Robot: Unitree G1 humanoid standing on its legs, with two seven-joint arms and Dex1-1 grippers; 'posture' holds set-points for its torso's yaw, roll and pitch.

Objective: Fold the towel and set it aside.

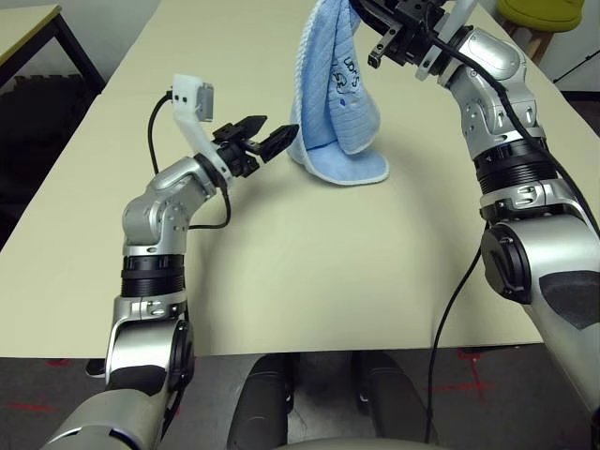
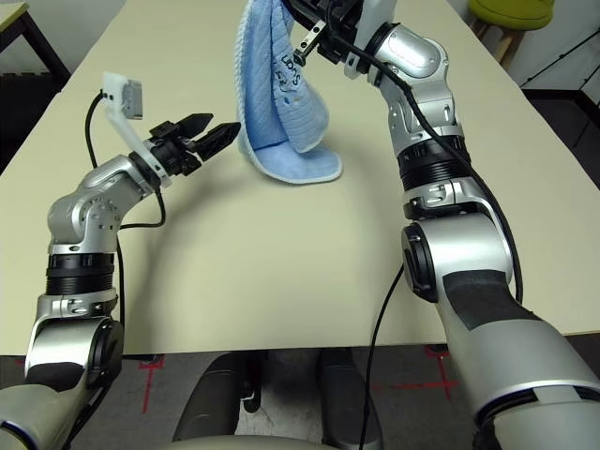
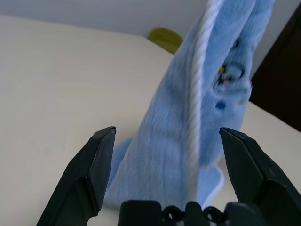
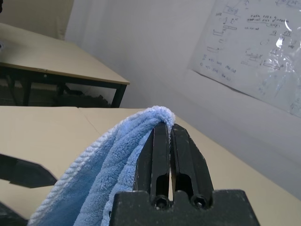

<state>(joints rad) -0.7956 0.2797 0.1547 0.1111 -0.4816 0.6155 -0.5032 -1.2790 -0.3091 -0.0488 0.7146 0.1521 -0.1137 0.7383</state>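
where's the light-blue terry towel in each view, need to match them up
Left eye view: light-blue terry towel hangs top centre, lower edge on the table.
Right eye view: top, left of centre.
Left wrist view: centre, between the open fingers.
Right wrist view: draped beside the shut fingers.
Shared landmark: its white stitched edging.

both forearms were silver metal with black ribbed rings at the joints. each ended in a black hand, the left hand and the right hand, with two tapered fingers. a white camera bracket stood on the left wrist, and black cables trailed along both arms.
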